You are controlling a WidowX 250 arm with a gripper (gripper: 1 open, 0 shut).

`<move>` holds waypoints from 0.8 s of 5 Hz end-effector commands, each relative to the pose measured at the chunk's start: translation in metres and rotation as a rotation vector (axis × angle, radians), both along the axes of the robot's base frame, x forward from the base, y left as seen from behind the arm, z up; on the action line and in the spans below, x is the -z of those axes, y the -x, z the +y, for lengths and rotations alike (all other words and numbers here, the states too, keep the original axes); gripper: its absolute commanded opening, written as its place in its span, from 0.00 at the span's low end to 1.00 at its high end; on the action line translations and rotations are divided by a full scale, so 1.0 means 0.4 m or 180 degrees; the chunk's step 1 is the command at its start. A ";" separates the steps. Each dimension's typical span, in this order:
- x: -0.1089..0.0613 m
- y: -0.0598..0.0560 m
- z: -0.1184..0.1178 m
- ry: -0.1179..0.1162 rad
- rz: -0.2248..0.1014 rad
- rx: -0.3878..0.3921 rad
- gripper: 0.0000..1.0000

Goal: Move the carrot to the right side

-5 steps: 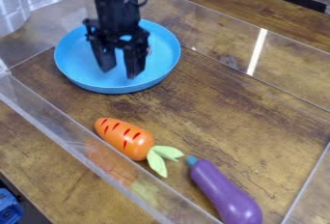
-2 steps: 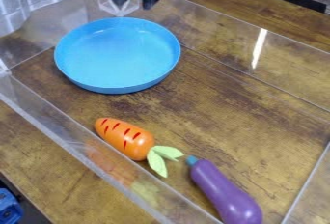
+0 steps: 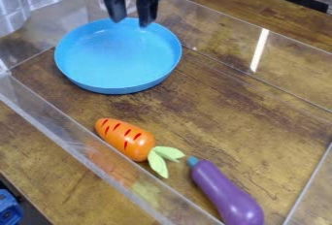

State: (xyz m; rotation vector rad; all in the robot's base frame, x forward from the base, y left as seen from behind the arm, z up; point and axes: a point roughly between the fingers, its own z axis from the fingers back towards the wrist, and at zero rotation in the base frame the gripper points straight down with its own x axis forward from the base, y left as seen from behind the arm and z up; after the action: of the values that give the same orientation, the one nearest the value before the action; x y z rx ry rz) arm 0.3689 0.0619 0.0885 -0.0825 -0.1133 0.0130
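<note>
The small orange carrot (image 3: 127,138) with dark grooves lies near the front edge of the clear tray, its light green leaves pointing right toward the eggplant. My gripper (image 3: 131,17) hangs at the top of the view, above the far rim of the blue plate (image 3: 116,58), far from the carrot. Its dark fingers (image 3: 115,8) stand a little apart with nothing between them.
A purple toy eggplant (image 3: 226,194) lies just right of the carrot's leaves at the front. The blue plate sits at the back left. A clear plastic wall (image 3: 78,144) rings the wooden work surface.
The gripper rose from the plate toward the top of the view, then came back down a little. The carrot, eggplant and plate have not moved.
</note>
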 end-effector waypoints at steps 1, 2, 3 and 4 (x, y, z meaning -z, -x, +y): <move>-0.028 0.004 0.020 -0.0103 -0.0199 -0.0015 1.00; -0.017 0.006 0.033 -0.0118 -0.0192 0.0011 1.00; -0.007 0.007 0.045 -0.0126 -0.0186 0.0027 1.00; -0.001 0.005 0.053 -0.0135 -0.0176 -0.0106 1.00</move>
State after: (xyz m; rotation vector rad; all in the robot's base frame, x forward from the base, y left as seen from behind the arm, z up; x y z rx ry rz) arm 0.3668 0.0771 0.0758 -0.0524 -0.1287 0.0258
